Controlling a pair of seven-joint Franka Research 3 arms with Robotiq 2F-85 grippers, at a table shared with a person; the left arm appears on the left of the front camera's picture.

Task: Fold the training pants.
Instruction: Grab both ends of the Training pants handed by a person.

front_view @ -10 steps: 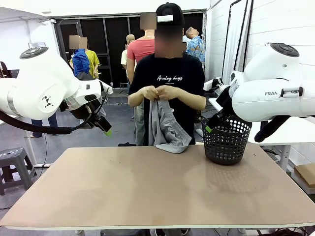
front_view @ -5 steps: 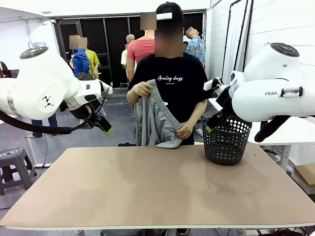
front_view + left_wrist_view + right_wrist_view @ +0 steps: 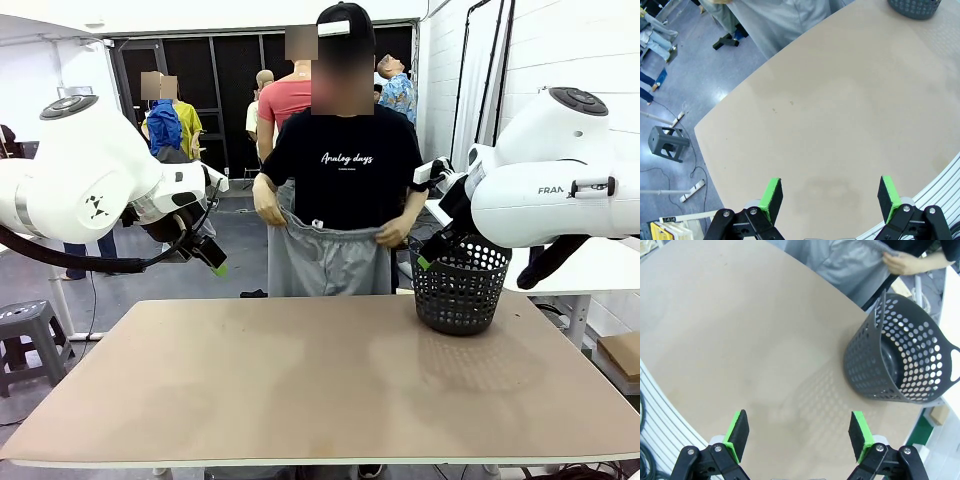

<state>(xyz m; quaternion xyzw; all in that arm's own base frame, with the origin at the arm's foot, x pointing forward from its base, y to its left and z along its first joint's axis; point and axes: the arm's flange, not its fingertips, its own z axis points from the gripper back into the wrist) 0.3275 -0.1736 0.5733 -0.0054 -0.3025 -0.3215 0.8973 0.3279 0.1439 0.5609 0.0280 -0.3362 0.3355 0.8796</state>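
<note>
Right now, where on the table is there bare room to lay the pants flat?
The table is bare from near edge to far edge across its left and middle. It is crowded only at far right, where the grey basket stands. The training pants hang beyond the far edge, held up by the person, off the table.

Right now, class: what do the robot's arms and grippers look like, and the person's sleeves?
The left arm and right arm are rounded white shells; a black cable loops under the left. The left gripper and right gripper are black with green pads. The person's sleeves are short and black.
</note>
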